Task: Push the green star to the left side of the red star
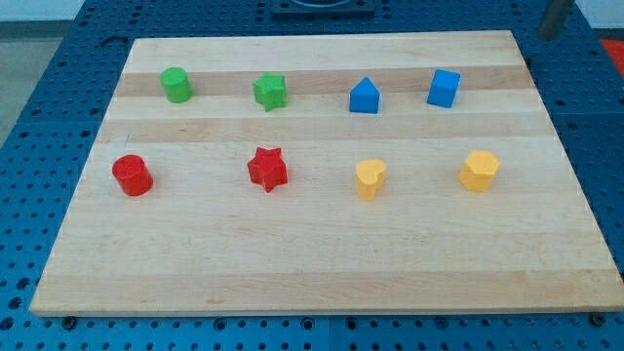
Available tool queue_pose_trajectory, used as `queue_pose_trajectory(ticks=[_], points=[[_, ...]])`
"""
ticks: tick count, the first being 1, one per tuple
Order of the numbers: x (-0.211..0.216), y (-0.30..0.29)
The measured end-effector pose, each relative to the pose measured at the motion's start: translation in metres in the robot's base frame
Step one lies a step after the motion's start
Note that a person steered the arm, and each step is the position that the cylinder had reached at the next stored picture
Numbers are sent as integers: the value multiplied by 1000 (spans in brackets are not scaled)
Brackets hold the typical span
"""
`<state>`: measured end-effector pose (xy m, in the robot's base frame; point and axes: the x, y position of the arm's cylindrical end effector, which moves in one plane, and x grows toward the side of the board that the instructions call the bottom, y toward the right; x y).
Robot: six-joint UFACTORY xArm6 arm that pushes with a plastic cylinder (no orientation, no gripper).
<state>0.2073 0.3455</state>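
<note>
The green star (270, 92) sits in the upper row of the wooden board (312, 273), left of centre. The red star (267, 169) sits almost straight below it in the lower row, with a clear gap between them. A dark rod enters at the view's top right corner. My tip (548, 36) is just off the board's top right corner, far to the right of both stars and touching no block.
A green cylinder (176, 85) stands left of the green star. A red cylinder (132, 175) stands left of the red star. A blue house-shaped block (364, 97), a blue cube (443, 88), a yellow heart (370, 179) and a yellow hexagon (479, 171) stand on the right half.
</note>
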Motion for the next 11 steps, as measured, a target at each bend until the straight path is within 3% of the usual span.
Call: queue_pose_trajectory(ticks=[1, 2, 4, 6, 8, 9, 10, 11], points=[[47, -17], [56, -82], [28, -194], [63, -293], [67, -395], [111, -438], [143, -453], [128, -454]])
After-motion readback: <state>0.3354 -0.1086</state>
